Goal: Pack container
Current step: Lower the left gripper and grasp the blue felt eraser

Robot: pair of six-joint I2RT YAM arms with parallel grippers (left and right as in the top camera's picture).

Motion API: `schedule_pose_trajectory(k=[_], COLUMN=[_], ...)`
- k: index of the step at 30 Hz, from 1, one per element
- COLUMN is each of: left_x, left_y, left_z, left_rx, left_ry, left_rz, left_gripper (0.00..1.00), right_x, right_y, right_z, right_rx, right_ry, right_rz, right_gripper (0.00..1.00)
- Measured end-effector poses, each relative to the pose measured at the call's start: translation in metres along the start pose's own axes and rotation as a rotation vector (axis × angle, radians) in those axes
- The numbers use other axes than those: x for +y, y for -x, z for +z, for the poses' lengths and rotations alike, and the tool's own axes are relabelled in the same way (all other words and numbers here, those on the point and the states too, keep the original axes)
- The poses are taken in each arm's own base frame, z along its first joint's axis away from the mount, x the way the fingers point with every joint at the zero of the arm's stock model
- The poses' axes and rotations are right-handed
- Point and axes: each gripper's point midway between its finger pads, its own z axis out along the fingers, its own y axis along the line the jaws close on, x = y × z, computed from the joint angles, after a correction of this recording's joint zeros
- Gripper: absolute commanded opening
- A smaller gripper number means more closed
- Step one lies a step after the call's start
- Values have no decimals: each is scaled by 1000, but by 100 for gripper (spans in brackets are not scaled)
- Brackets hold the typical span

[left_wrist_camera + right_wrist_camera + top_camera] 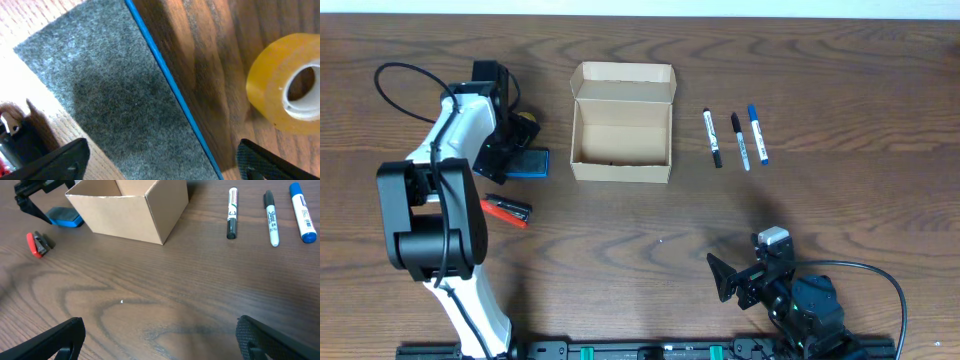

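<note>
The container (pixel 620 135) stands on the table (pixel 640 230) toward its far side, near the middle, with its flap lid open to the rear. To its right, three markers (pixel 740 140) lie side by side, apart from one another. To its left lies a felt eraser (pixel 532 163), with a tape roll (pixel 285 85) just behind it. A small tool (pixel 506 209) lies in front of the eraser, slightly to its left.
</note>
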Motion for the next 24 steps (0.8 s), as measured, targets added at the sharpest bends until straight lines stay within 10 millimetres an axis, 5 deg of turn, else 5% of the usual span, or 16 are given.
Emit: schedule_pose_trajectory(k=[12, 24], left_x=[4, 3], left_y=[-3, -4], left_z=[15, 15], left_rx=[23, 27], left_ry=[31, 28], left_rz=[-14, -31], left_gripper=[79, 46], right_x=[0, 0], right_y=[0, 0], right_z=[0, 0], right_rx=[0, 0], right_ry=[0, 0], right_rz=[0, 0], right_gripper=[99, 99])
